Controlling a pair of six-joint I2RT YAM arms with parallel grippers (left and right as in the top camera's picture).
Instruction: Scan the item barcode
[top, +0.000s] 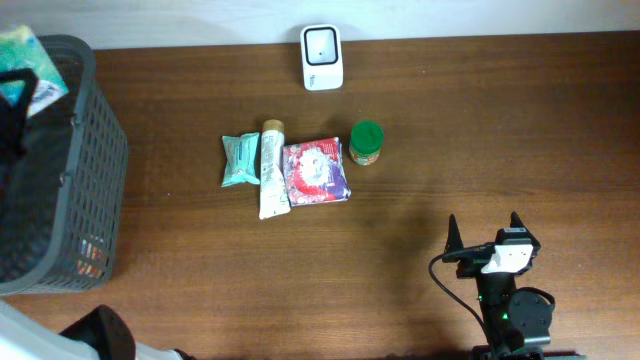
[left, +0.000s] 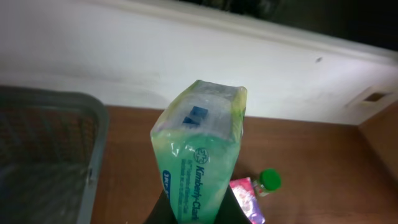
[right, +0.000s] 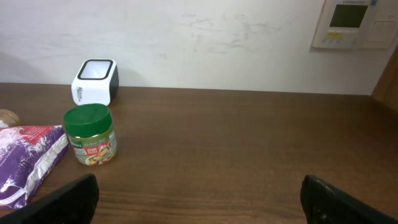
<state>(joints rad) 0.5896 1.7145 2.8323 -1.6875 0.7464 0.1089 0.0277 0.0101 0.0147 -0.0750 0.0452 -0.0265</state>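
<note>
Green Kimberly-Clark tissue pack (left: 200, 149) held end-up; white scanner (top: 322, 44) standing well apart

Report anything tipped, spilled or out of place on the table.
Nothing stands out. The jar stands upright, lid on; the teal packet, tube and purple pouch lie flat in a row beside it. No spill shows.

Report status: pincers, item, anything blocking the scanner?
Left pincer shut on green pack, held above the basket. Right pincer open. Scanner at back edge, unobstructed.
</note>
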